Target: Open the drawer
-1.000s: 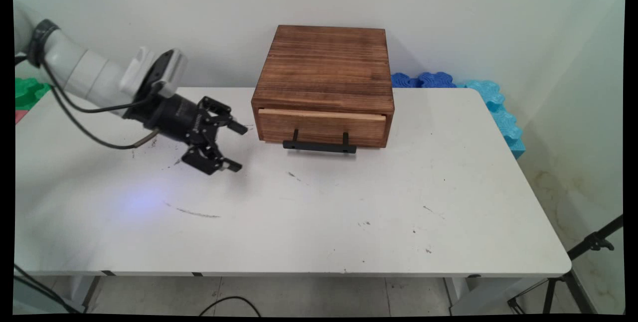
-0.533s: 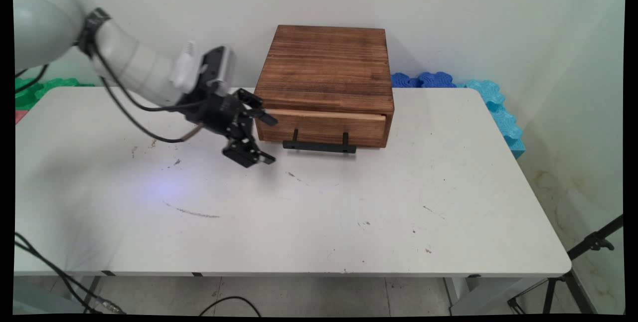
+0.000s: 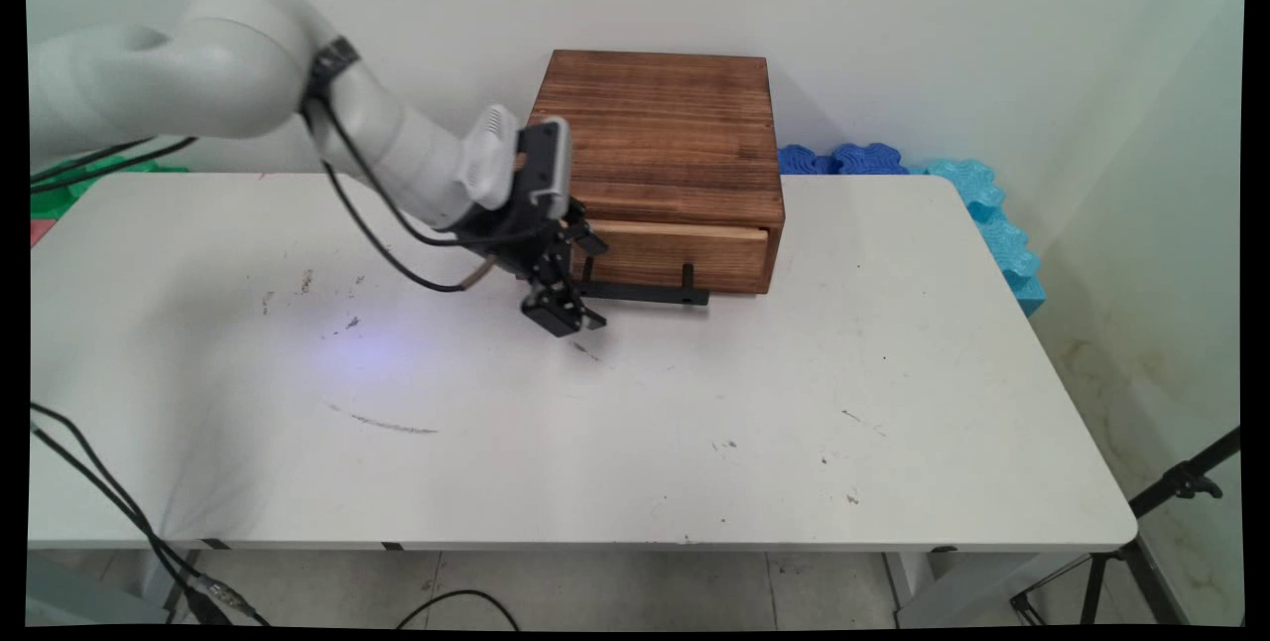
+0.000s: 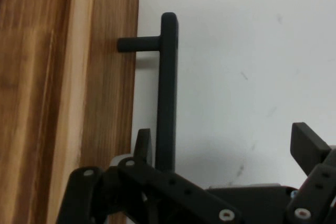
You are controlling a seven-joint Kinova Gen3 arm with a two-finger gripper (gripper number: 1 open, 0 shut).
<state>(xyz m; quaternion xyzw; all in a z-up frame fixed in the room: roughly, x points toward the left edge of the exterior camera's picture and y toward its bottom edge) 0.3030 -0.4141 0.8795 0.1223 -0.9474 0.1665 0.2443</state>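
Gripper [image 3: 587, 282] hanging wide open at the left end of the black handle [image 3: 645, 294], one finger [image 4: 143, 145] behind the bar, the other [image 4: 307, 145] in front, neither touching. Handle sitting on the closed drawer [image 3: 675, 254] of the wooden box [image 3: 655, 135], at the table's [image 3: 695, 423] rear.
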